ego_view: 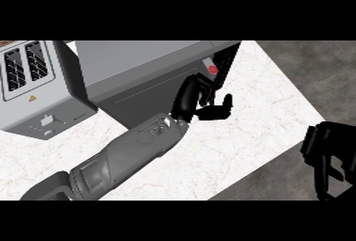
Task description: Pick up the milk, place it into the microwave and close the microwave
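Milk does not show anywhere on the counter (230, 136); whether it sits inside the microwave (149, 70) cannot be told. Against the microwave's front, near its red button (212, 69), the left hand (198, 101) rests with fingers relaxed, gripping nothing. Right of the microwave, off the counter's edge, the right hand (330, 155) hangs, fingers curled, empty. Left of the microwave stands a toaster (31, 80).

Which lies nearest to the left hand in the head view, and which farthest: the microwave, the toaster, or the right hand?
1. The microwave: the left hand is up against its front, near the red button.
2. The right hand: off the counter at the view's right edge, lower down.
3. The toaster: at the far left, beyond the microwave.
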Robot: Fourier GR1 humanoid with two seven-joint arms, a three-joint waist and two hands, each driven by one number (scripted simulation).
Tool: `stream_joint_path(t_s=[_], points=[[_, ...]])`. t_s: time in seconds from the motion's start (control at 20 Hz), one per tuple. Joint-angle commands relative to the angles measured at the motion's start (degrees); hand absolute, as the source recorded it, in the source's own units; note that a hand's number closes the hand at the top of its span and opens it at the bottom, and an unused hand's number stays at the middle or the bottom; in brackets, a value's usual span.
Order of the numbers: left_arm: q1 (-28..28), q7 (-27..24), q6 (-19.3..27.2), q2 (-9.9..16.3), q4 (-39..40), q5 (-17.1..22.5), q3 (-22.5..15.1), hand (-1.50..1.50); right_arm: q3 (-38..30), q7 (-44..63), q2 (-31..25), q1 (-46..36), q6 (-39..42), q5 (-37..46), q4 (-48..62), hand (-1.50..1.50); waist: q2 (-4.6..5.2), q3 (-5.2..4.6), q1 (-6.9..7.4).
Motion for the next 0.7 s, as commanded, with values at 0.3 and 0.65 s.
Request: stream_joint_path(t_s=[0.3, 0.65], points=[[2.5, 3.3, -4.0, -3.7, -2.1, 15.3, 14.0, 1.50, 7.6, 3.3, -0.5, 5.0, 3.5, -0.4, -3.7, 1.50, 2.08, -0.96, 3.61], [5.0, 2.0, -11.9, -3.7, 1.0, 21.3, 16.4, 1.50, 10.3, 4.3, 1.4, 9.6, 0.4, 0.2, -8.4, 1.50, 1.01, -0.78, 6.12]])
